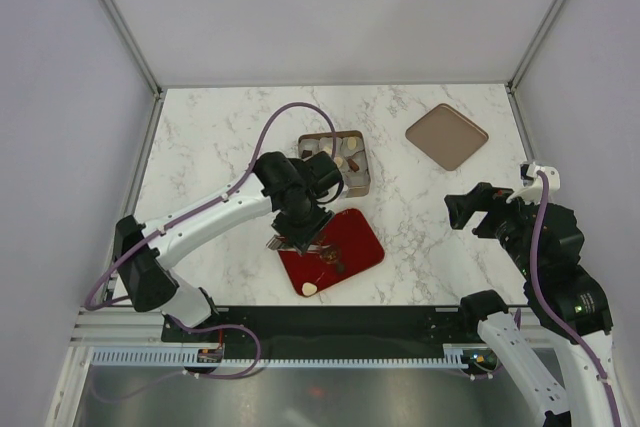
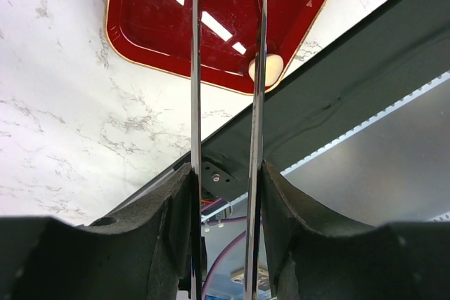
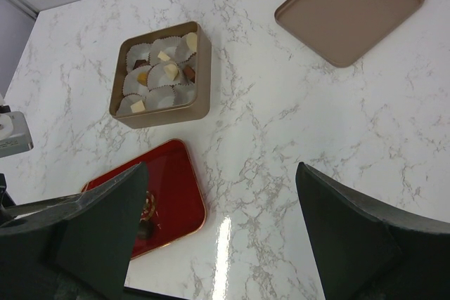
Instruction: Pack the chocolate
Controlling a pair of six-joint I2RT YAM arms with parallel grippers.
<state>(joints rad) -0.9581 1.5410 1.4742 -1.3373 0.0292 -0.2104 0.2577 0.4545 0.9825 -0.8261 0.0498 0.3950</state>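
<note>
1. left gripper [image 1: 297, 239] sits low over the glossy red rectangular tray [image 2: 140, 26]; its long thin metal blades [image 2: 195, 68] stand apart with a gap between them. The tips run off the top of the wrist view, so cannot tell if anything is pinched
2. right gripper [image 1: 475, 209] is spread wide with nothing in it, over the white marble table [image 3: 281, 138], well apart from the tray
3. Chocolate on the tray: cream round chocolate piece [image 2: 267, 68] at the near corner by the rim, just beside one blade; dark chocolate piece [image 1: 338, 265] nearer mid-tray
4. Chocolate already packed: cream, tan and dark pieces [image 3: 171, 69] sit in crinkled grey-white paper cups [image 3: 137, 54] inside the square gold-brown box [image 3: 204, 75]; the flat tan lid [image 3: 351, 12] lies off to the far right
5. Judged partway through, with at least two pieces left to move and the lid not yet on
6. Risk: the cream piece is close to the rim, so a blade brushing it could flick it off the tray toward the black rail [image 2: 337, 89]
7. Risk: narrow blades on a small rounded piece with a slick tray under it; an off-centre squeeze could squirt it out or drop it mid-carry
8. Risk: the cups overlap and look light; coming down too low could crumple one or tip a packed piece
</note>
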